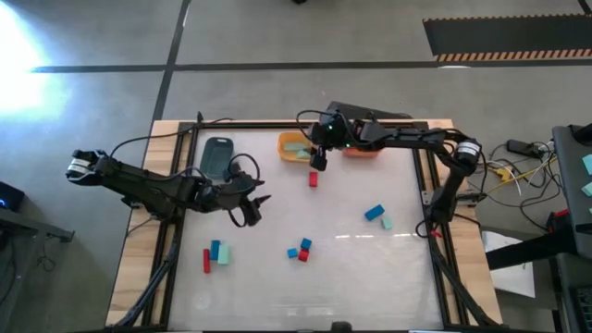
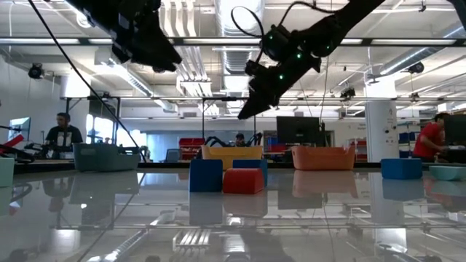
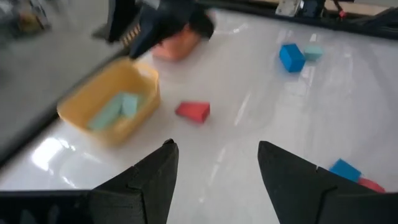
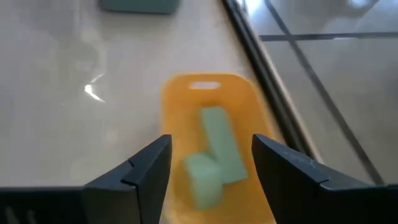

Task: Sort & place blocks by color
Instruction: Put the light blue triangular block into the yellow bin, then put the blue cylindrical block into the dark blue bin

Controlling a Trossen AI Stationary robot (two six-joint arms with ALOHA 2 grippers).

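Hovering spread over the yellow bin (image 4: 208, 124) holding 2 teal blocks (image 4: 214, 152), the right claw (image 4: 211, 171) grips nothing.

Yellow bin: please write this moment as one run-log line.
right end effector: open, above yellow bin | bin: two pale teal blocks | left end effector: open, moving

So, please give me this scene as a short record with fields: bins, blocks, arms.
yellow bin: holds two pale teal blocks
grey bin: empty
orange bin: mostly hidden by right arm
red block: on table near yellow bin
right gripper: above yellow bin, jaws open, empty
left gripper: over table, jaws open, empty
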